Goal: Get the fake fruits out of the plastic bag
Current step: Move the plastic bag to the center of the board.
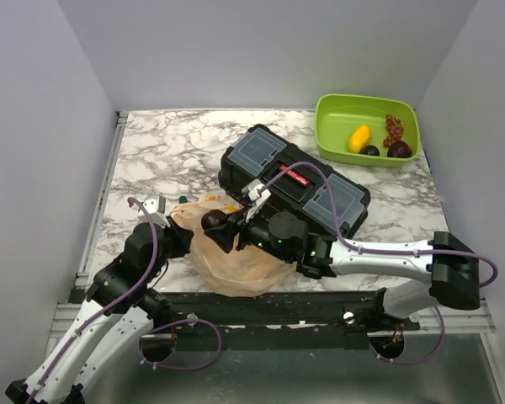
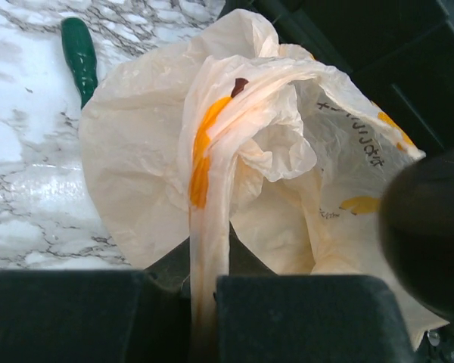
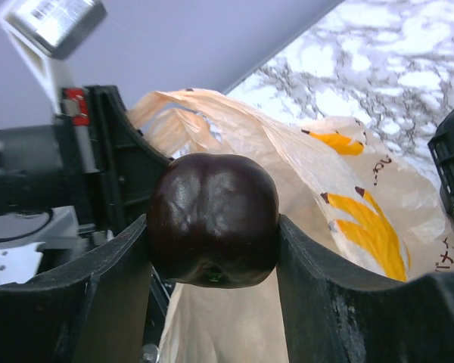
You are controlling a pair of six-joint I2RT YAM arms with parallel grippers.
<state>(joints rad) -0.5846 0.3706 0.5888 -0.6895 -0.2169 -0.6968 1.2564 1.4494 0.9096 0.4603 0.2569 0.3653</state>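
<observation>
The tan plastic bag [image 1: 236, 257] with orange banana prints lies at the table's near edge, in front of the black toolbox. My left gripper [image 1: 175, 217] is shut on a pinched strip of the bag's rim [image 2: 204, 249] at its left side. My right gripper [image 1: 215, 224] is shut on a dark purple plum [image 3: 213, 219], held just above the bag's mouth [image 3: 310, 197]. The plum also shows in the top view [image 1: 212, 220] and blurred at the right of the left wrist view [image 2: 427, 234]. A yellow lemon-like fruit [image 1: 359, 137] and two dark plums [image 1: 399, 149] lie in the green tub.
The black toolbox [image 1: 295, 181] sits diagonally mid-table, right behind the bag. A green tub [image 1: 337, 105] at the back right also holds red grapes [image 1: 393, 128]. A green tool handle [image 2: 79, 57] lies on the marble left of the bag. White walls enclose the table.
</observation>
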